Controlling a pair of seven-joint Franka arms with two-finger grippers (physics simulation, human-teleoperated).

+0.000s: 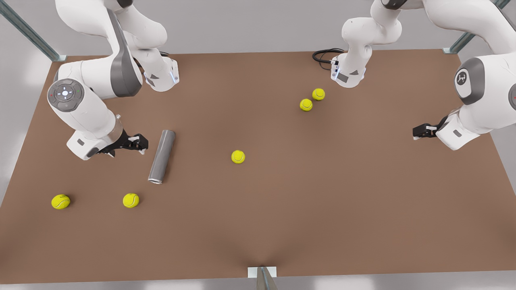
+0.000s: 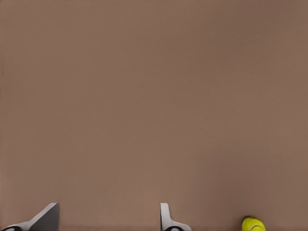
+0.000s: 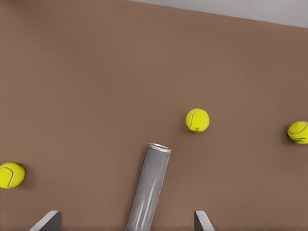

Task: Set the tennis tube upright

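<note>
Grey, slim metal-rimmed tennis tube lies flat on the brown table. Right gripper hovers beside it, fingers spread, empty. Left gripper waits well apart, open and empty.

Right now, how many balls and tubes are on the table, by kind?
Balls: 5
Tube: 1, lying flat
Total: 6
</note>
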